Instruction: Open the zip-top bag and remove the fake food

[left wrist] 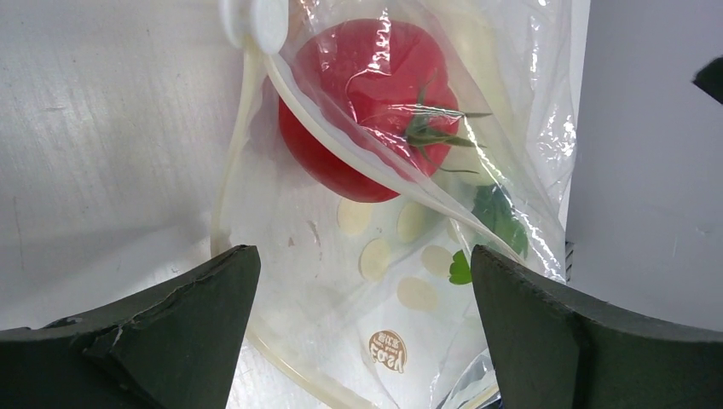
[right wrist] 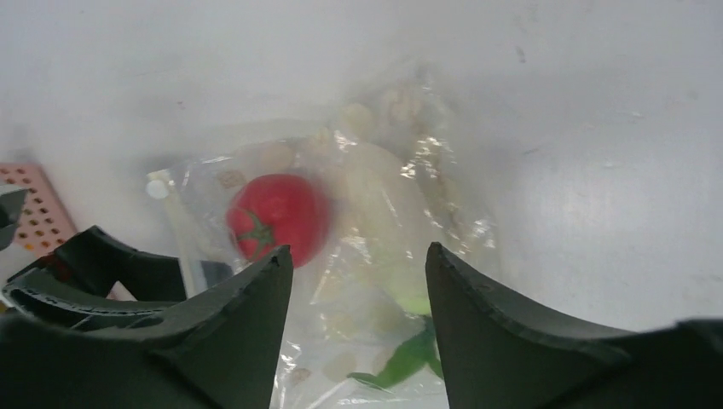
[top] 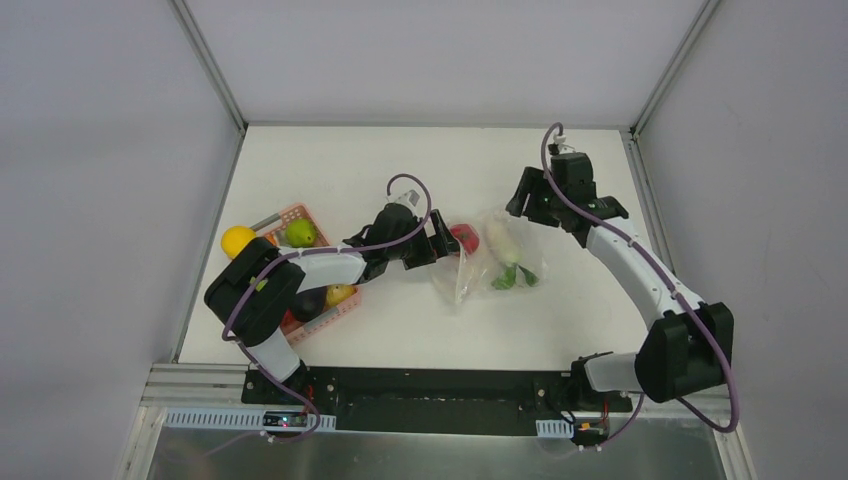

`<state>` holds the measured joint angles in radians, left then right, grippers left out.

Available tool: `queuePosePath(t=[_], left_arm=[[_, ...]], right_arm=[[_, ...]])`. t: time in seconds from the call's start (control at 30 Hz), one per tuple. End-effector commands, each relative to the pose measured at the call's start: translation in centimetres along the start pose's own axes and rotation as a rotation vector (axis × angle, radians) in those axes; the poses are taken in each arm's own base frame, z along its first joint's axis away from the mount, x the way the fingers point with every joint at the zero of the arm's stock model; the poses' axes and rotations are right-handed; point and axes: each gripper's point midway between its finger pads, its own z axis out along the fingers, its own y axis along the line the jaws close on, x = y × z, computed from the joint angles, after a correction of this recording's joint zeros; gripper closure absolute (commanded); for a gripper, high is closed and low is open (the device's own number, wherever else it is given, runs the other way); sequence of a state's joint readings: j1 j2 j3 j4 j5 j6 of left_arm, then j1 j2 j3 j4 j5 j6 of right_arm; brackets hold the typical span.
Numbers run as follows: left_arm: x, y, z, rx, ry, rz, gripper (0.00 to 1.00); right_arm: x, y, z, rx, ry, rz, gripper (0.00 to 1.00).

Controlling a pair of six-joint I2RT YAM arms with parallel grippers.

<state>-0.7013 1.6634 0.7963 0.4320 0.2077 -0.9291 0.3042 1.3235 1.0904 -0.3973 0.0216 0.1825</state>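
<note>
Nearest the arm bases, a pink basket [top: 290,212] of fruit sits at the left of the white counter [top: 400,330], partly under the left arm [top: 310,268]. Just past it, the left claw [left wrist: 362,264] is spread wide and holds nothing, facing the zip-top bag [top: 462,280], which lies mid-counter. Inside the bag are a red tomato [left wrist: 367,102], a white vegetable [top: 500,243] and green leaves [top: 515,277]. Farther back on the right, the right claw [right wrist: 358,264] hovers parted and empty, near the bag's far edge.

white-and-black arms [top: 630,262] with purple cables [top: 428,205]; dark, wedge-shaped gripper fingers [left wrist: 162,332].
</note>
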Motion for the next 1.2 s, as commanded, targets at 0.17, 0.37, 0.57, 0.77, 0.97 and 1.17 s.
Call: queuePosePath(t=[0.17, 0.37, 0.57, 0.77, 0.97, 1.17], left_arm=[[-2.0, -3.9, -0.6, 0.086, -0.042, -0.013, 0.03], [-1.8, -3.0, 0.2, 0.049, -0.035, -0.011, 0.03], [-1.3, -1.7, 0.8, 0.008, -0.024, -0.002, 0.02], [-1.0, -1.1, 1.1, -0.002, -0.017, -0.003, 0.02], [-1.1, -0.8, 0.5, -0.016, -0.023, 0.028, 0.02], [-1.1, -0.2, 0.4, -0.048, -0.025, 0.058, 0.02]], right_arm=[[2.2, 7.9, 4.4, -0.369, 0.134, 0.023, 0.47], [6.2, 8.0, 7.4, -0.353, 0.250, 0.075, 0.50], [11.0, 6.4, 7.4, -0.336, 0.319, 0.101, 0.51], [13.9, 6.6, 6.3, -0.361, 0.399, 0.225, 0.53], [11.7, 7.3, 4.9, -0.378, 0.331, 0.200, 0.65], [11.3, 7.5, 4.5, -0.374, 0.341, 0.184, 0.82]])
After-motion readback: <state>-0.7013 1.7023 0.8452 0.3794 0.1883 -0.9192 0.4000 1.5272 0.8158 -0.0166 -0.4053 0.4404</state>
